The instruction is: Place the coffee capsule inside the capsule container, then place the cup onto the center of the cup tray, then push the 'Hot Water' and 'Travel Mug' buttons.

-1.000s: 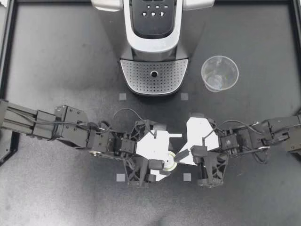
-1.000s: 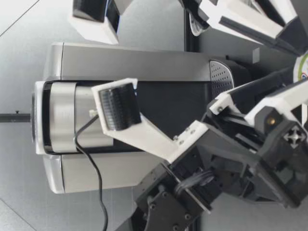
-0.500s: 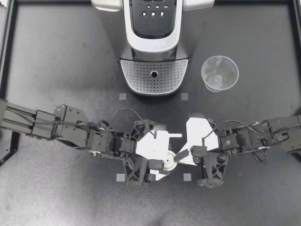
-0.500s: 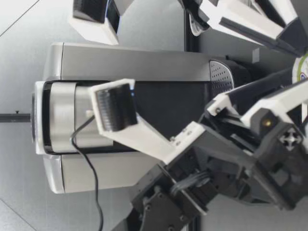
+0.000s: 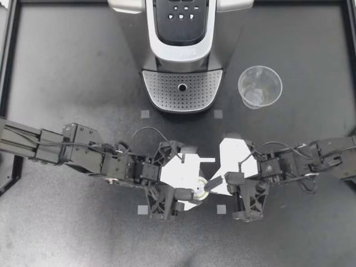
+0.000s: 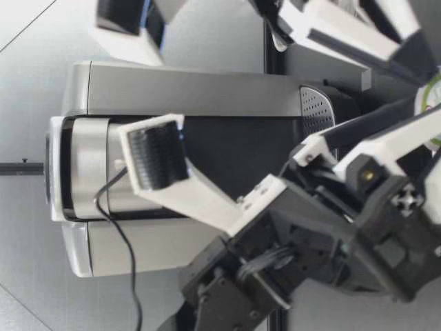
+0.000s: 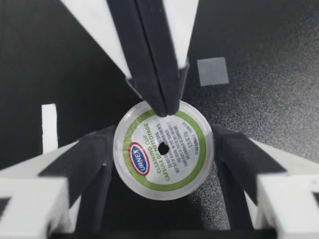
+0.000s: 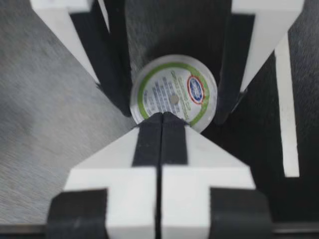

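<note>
The coffee capsule [image 5: 199,190], white with a green-ringed lid, is between both grippers near the table's front centre. My left gripper [image 5: 194,192] has a finger against each side of the capsule [image 7: 163,149]. My right gripper [image 5: 213,183] faces it and is shut, close to the rim of the capsule [image 8: 173,94]. The clear plastic cup [image 5: 260,86] stands upright to the right of the coffee machine [image 5: 182,33]. The machine's perforated cup tray [image 5: 167,92] is bare, and its buttons [image 5: 182,12] sit on top.
Small grey square markers [image 5: 145,114] lie on the dark mat around the grippers. A black frame [image 5: 6,67] borders the table. In the low view the coffee machine [image 6: 172,165] stands behind both arms, farther from that camera.
My left gripper's fingers have closed in from wide open onto the capsule's sides. My right gripper has stayed shut near the rim, and the cup has not moved.
</note>
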`<control>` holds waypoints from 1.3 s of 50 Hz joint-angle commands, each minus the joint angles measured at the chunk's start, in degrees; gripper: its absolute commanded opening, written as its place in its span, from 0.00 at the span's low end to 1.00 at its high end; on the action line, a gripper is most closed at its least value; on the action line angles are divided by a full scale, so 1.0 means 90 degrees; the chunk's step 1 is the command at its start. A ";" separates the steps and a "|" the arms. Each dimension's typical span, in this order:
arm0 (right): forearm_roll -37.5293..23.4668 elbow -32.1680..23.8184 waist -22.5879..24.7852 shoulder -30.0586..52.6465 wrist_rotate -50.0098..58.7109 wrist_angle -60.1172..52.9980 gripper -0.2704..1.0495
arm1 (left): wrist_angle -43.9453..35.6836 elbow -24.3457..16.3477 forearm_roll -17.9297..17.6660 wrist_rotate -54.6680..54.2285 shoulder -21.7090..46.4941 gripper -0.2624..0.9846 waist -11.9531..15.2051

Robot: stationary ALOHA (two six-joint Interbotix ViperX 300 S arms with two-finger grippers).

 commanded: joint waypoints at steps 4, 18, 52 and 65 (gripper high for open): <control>0.0020 0.0039 -0.0059 -0.0811 0.0098 -0.0068 0.20 | 0.0020 0.0059 0.0010 -0.0068 -0.0518 0.54 -0.0020; 0.0020 0.0557 -0.0967 -0.1982 0.0137 -0.1504 0.20 | -0.0020 0.0674 -0.0010 -0.0225 -0.1484 0.54 -0.0020; 0.0000 0.0215 -0.2637 -0.1680 0.0049 -0.3242 0.20 | -0.1035 0.1299 -0.0020 -0.0303 -0.2295 0.54 -0.0010; 0.0010 -0.0049 -0.2656 -0.1504 -0.0176 -0.3408 0.20 | -0.1035 0.1289 -0.0010 -0.0293 -0.2305 0.54 -0.0010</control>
